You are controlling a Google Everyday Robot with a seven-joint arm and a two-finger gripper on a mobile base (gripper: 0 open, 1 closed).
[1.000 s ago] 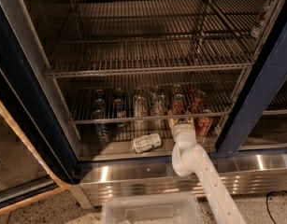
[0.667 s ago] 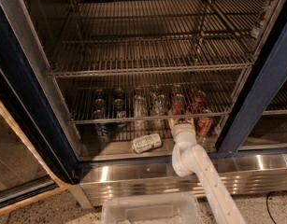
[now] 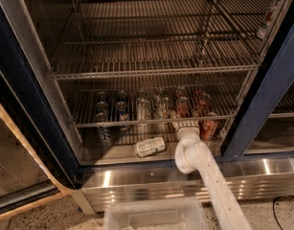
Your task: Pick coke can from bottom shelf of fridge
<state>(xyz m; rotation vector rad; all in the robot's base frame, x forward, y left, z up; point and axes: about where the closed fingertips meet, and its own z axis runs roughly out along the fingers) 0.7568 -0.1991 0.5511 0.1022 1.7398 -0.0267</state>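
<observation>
The coke can [image 3: 209, 127] is standing upright at the right end of the bottom shelf [image 3: 108, 152] of the fridge [image 3: 266, 104], just right of our white arm [image 3: 204, 171]. Our pincer [image 3: 181, 122] is sitting at the shelf's front edge, just left of the can; it is partly open. A white can [image 3: 150, 146] is lying on its side further left, and a dark blue can [image 3: 104, 131] is standing beyond it. More cans [image 3: 142, 108] are standing beneath the wire rack [image 3: 89, 124].

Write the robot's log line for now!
gripper: at bottom shelf, beside coke can | coke can: upright | white can: lying sideways
</observation>
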